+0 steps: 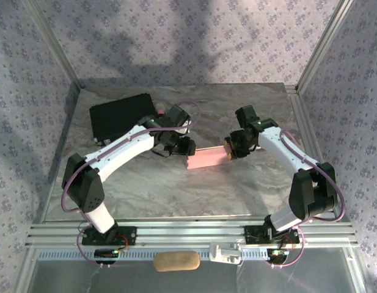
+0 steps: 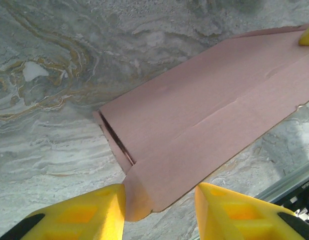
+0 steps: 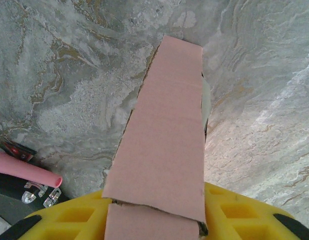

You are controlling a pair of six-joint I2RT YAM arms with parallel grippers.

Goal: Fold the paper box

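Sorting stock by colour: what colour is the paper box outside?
Pale pink; the paper box shows best in the left wrist view.

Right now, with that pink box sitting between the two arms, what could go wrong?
1. The left jaws stand open around a corner of the paper box, with a gap on one side, so that end is loose and could slip or swing away.
2. The right jaws appear closed on the far end, and cardboard this thin could crease or buckle there.
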